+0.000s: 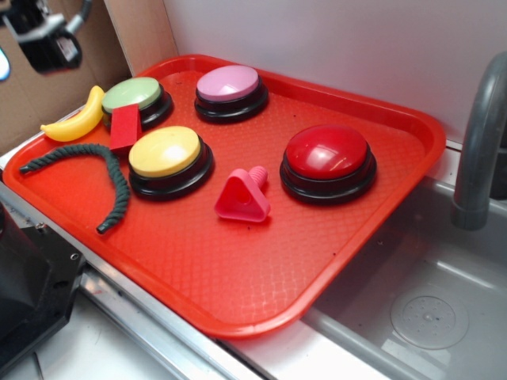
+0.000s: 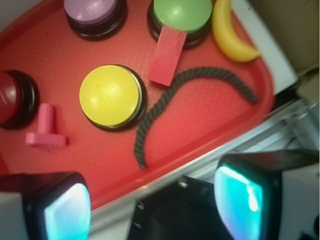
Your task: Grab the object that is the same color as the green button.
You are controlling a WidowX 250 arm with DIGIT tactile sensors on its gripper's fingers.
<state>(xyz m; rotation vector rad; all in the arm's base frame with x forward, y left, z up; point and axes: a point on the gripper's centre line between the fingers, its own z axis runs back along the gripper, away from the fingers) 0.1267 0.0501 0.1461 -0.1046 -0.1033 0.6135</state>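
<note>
Green rope (image 1: 95, 170) arcs beside yellow button (image 1: 169, 160), long axis across tray (image 1: 238, 293); gripper (image 2: 150, 205) jaws apart, empty.

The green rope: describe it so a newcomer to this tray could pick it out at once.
Start at the red tray and go to the yellow button near its left end. The green rope lies curved on the tray beside that button. It is the only long, thin, dark, twisted thing there; the banana nearby is smooth and yellow.
</note>
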